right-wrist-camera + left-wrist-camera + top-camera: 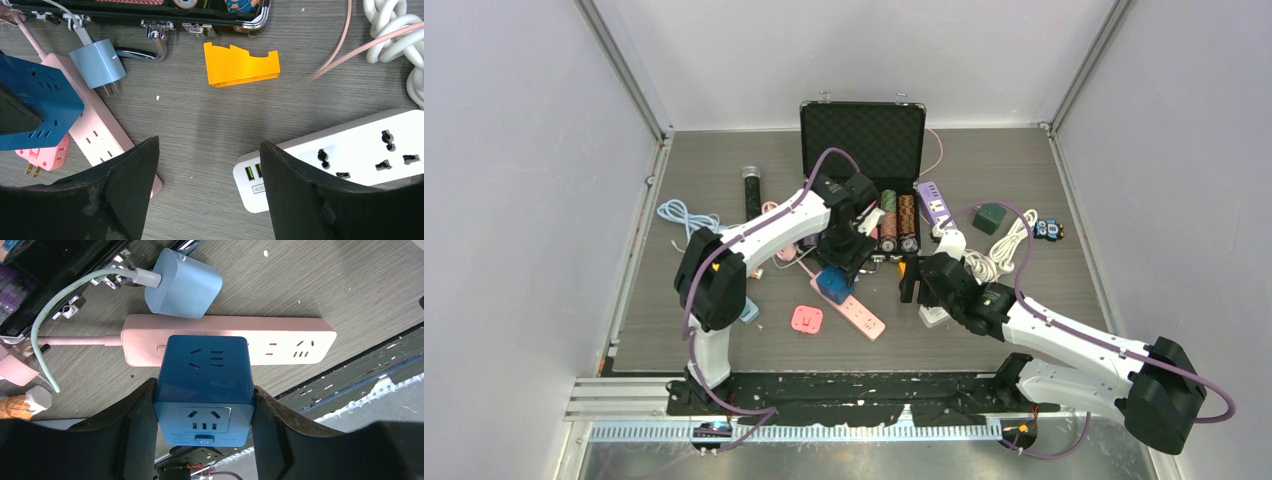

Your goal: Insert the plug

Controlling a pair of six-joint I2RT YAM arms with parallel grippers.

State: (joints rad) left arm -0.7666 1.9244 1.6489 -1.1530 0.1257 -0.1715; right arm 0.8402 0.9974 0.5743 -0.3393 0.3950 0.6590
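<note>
Clamped in left gripper point(202, 410), blue cube plug point(207, 365) over pink strip point(290, 342) — seemingly unseated; right gripper point(207, 150) jaws apart, empty.

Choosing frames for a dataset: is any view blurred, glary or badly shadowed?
Top external: evenly lit, sharp, soft shadows. Left wrist: blue cube socket sharp, the near fingers dark and featureless. Right wrist: sharp; white power strip bright but not blown out.

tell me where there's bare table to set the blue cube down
Bare wood lies between the pink strip, orange bracket and white power strip; also the front edge of the table. Crowded around the black case.
</note>
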